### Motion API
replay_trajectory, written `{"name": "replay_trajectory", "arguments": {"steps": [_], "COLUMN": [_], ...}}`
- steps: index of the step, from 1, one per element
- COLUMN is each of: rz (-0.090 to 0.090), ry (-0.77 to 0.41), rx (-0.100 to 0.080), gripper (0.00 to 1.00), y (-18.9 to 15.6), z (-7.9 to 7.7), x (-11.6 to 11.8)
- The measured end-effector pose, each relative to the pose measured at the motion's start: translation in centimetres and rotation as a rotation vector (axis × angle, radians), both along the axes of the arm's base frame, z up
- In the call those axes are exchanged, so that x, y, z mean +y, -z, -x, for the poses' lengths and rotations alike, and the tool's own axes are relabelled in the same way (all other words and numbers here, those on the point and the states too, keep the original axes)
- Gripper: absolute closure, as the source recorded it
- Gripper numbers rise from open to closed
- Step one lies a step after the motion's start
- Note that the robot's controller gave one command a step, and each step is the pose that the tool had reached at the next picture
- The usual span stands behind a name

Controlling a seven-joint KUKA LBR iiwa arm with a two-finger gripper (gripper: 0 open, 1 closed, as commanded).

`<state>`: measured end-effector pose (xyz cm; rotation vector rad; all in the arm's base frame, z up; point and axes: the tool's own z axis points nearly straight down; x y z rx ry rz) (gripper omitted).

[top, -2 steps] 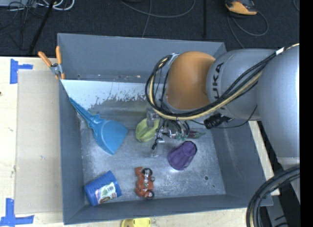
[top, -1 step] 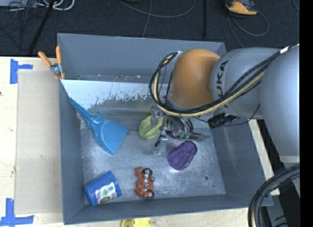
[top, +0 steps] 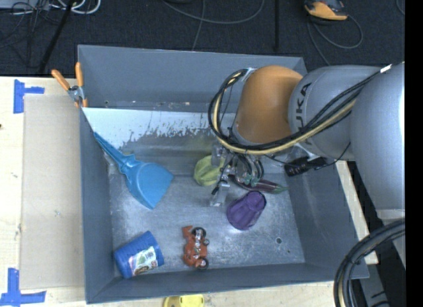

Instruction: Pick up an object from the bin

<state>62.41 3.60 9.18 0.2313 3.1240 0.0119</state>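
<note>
1. The orange cover (top: 264, 104) is hiding the top of the gripper (top: 221, 183).
2. The gripper is covering the right side of a yellow-green lump (top: 203, 170) at the bin's middle.
3. The arm (top: 360, 120) is running out past the right edge.
4. The blue can (top: 137, 255) is showing a label too small to read.

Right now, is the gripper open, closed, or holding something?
Gripper: cannot be told; it is low between the yellow-green thing and the purple thing.

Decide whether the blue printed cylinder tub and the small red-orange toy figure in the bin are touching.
Apart. The camera view shows bare grey bin floor between the blue printed tub and the red-orange toy.
</note>
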Motion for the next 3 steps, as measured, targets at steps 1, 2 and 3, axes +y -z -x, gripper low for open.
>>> {"name": "replay_trajectory", "arguments": {"steps": [1, 2, 3], "rz": [-0.001, 0.000, 0.003], "ry": [0.056, 0.108, 0.175], "rx": [-0.010, -0.011, -0.009], "gripper": [0.00, 0.00, 0.00], "y": [0.37, 0.69, 1.10], "z": [1.15, 1.06, 0.64], "x": [-3.67, -4.60, -3.74]}}
